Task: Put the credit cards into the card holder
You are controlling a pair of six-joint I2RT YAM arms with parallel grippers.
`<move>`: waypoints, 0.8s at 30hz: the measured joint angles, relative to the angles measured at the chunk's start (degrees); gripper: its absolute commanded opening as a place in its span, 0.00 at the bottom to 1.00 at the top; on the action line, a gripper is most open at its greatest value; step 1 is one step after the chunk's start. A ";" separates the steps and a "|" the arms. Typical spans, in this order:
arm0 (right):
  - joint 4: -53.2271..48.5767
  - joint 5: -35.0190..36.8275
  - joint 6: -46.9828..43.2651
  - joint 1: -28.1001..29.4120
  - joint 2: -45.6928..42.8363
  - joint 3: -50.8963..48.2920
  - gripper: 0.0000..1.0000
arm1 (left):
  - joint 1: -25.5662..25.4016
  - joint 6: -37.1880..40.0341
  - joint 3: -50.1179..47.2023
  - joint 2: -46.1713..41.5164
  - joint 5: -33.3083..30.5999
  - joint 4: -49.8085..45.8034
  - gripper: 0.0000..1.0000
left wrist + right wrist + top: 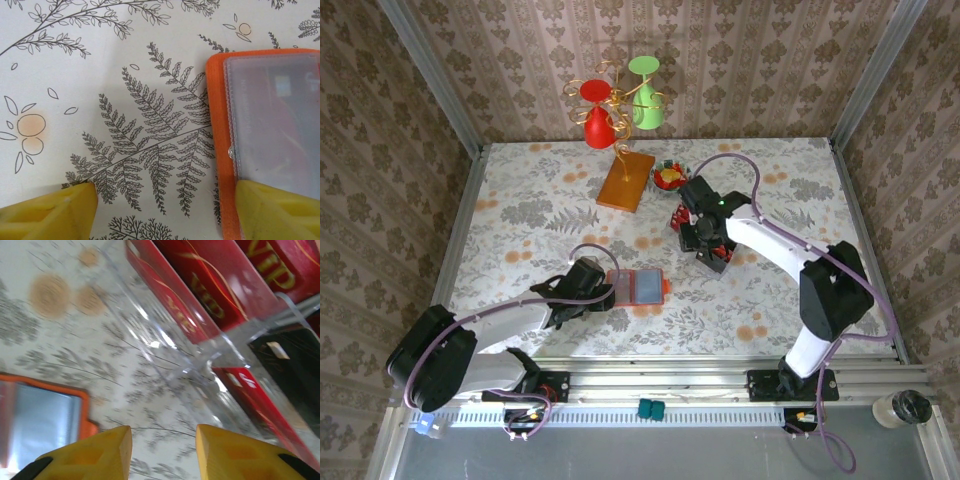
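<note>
1. Flowery cloth covers the table (pixel 520 210), and patterned walls (pixel 380 150) stand on three sides.
2. The card holder (pixel 642 287) lies open and flat near the front edge of the table, about in the middle.
3. The left gripper (pixel 165 192) is at the holder's left end, with its jaws spread wide. One yellow finger (pixel 280 210) is over the holder's corner, and the other is over bare cloth. It holds nothing.
4. The credit cards (pixel 220 285), red ones and a dark one, stand in a clear rack (pixel 165 345) farther back on the right.
5. The right gripper (pixel 164 442) is raised, close to the rack. Its jaws are a little way apart, with nothing between them.
6. Bare cloth lies between the rack and the holder.
7. Lots of open cloth lies on the left side of the table.
8. A wooden board (pixel 625 180) lies near the back wall, well away from both grippers.
</note>
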 measured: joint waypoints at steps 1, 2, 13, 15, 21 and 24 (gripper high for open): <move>-0.72 1.27 -0.96 0.00 0.39 0.00 0.39 | 0.00 0.02 0.02 0.00 -0.02 -0.02 0.74; -1.29 2.34 -1.51 0.02 0.68 -0.02 0.39 | 0.00 0.02 0.07 0.00 -0.02 -0.11 0.74; -3.34 9.70 -5.44 0.00 2.40 -1.77 0.35 | 0.00 0.00 0.70 0.70 -0.17 -0.70 0.74; -3.32 9.79 -5.49 0.00 2.73 -2.58 0.34 | -0.02 0.00 0.90 0.92 -0.20 -0.90 0.74; -3.08 9.94 -5.68 0.00 3.87 -4.39 0.28 | -0.02 0.00 1.11 1.18 -0.22 -1.07 0.74; -2.93 9.92 -5.68 0.02 4.20 -4.98 0.24 | -0.02 0.00 1.14 1.18 -0.22 -1.11 0.74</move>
